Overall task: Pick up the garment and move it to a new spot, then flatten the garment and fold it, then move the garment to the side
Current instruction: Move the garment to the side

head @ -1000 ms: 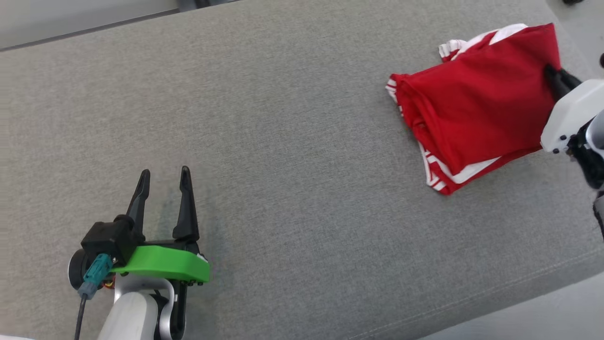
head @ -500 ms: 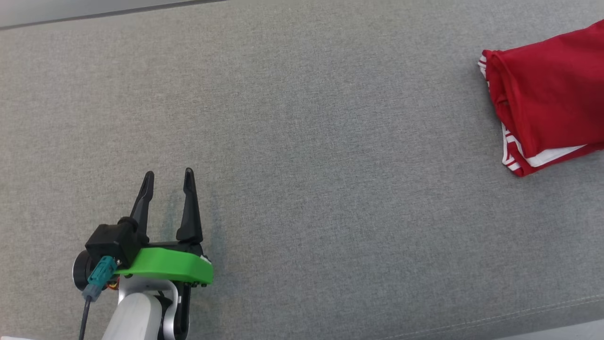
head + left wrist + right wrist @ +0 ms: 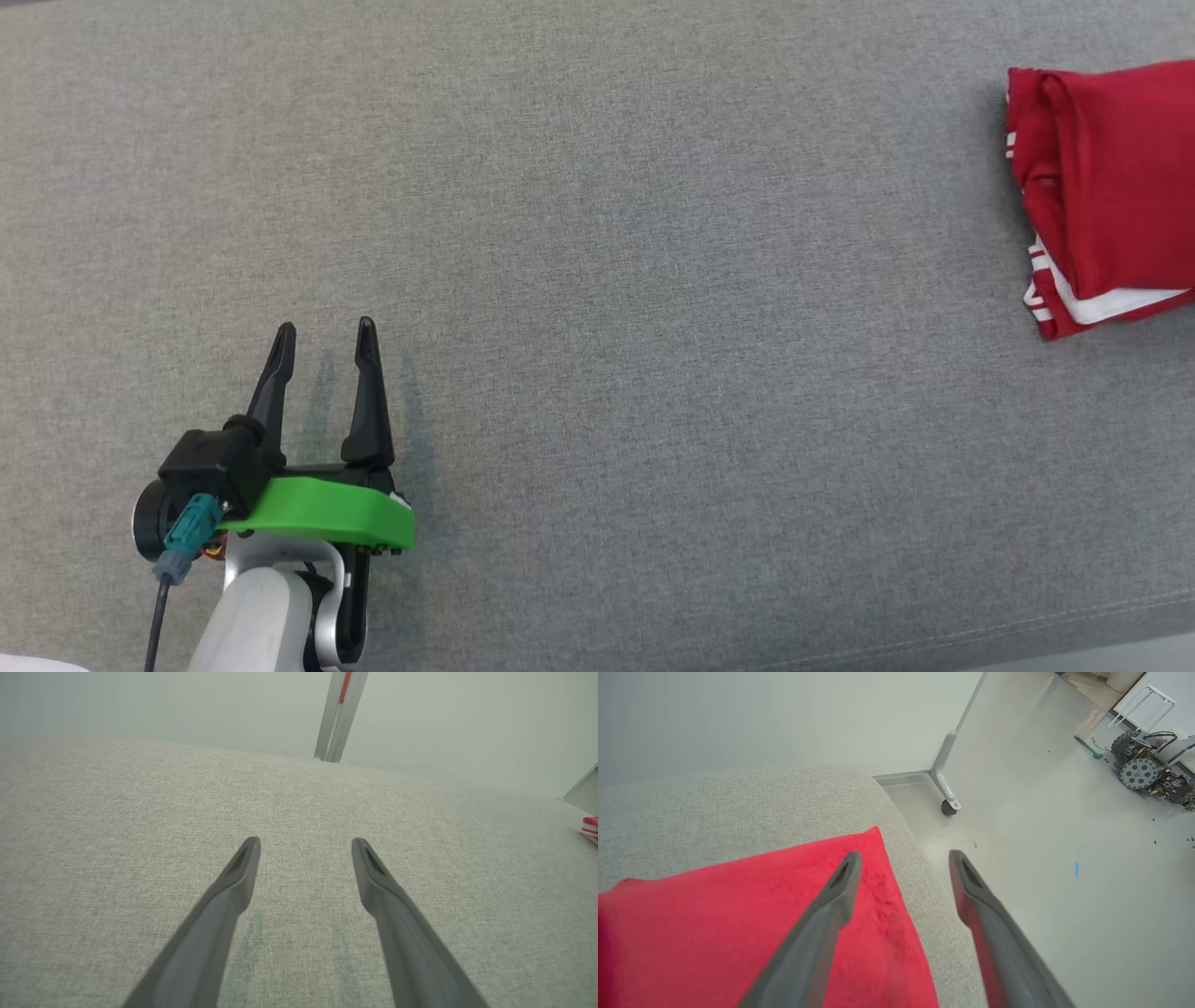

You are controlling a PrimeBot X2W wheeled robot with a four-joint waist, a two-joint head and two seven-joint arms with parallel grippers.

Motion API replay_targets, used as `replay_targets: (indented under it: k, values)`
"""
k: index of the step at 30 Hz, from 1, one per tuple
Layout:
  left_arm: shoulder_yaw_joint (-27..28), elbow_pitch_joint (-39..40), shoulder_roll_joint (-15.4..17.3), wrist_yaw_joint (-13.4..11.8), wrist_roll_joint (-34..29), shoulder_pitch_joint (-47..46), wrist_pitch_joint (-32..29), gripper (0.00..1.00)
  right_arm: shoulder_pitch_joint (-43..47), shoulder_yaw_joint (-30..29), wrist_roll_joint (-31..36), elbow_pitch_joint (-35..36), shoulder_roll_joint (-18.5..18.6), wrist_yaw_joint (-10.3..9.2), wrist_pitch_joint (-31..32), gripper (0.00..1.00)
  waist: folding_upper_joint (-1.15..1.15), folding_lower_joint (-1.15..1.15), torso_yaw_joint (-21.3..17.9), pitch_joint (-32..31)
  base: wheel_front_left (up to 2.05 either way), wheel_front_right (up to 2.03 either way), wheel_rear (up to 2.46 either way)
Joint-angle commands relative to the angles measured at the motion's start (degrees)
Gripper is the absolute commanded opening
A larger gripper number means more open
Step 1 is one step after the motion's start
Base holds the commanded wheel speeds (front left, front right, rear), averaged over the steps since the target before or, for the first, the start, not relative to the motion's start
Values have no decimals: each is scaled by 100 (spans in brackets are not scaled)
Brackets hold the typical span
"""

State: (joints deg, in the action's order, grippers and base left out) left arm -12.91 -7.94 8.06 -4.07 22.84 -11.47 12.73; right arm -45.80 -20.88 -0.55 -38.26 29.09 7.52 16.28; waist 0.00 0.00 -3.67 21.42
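Note:
The garment [image 3: 1111,177] is red with white stripes and lies folded at the far right of the grey cushion [image 3: 597,280], cut off by the head view's right edge. In the right wrist view my right gripper [image 3: 903,858] is open above the garment [image 3: 738,933] near its corner, at the cushion's rounded end, with nothing between the fingers. My left gripper [image 3: 322,336] stands open over bare cushion at the lower left, far from the garment. In the left wrist view its fingers [image 3: 243,868] are spread, and a sliver of the garment [image 3: 589,828] shows at the right edge.
Past the cushion's rounded end [image 3: 906,826] the floor drops away. A caster leg [image 3: 948,802] stands there, and a small wheeled machine [image 3: 1143,765] sits farther off. A pale wall rises behind the cushion, with a vertical post [image 3: 338,714].
The head camera has swung left, so the garment sits nearer the right edge and the right arm has left that view. The right gripper was on the garment's edge a second ago and now stands open.

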Motion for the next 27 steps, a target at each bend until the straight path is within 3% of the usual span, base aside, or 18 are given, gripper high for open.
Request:
replay_targets:
  k: [1,7,16,27]
  values:
    - [0,15,42,-38,9,-83,-2,100,-61,-7,94,-40,-104,-6,-128,100,0,0,4,1,0,0,0]
    - [-23,0,55,-56,35,-62,0,100,-173,192,243,-118,-358,-6,-498,100,0,0,-6,-68,0,0,0]
    - [27,-136,22,-23,70,-65,109,100,-22,1224,-274,366,-731,-6,-1012,100,0,0,-18,-444,0,0,0]
    - [151,-586,-35,-90,-155,-93,247,100,851,2008,-928,1216,-1667,-6,-1645,100,0,0,191,-855,0,0,0]
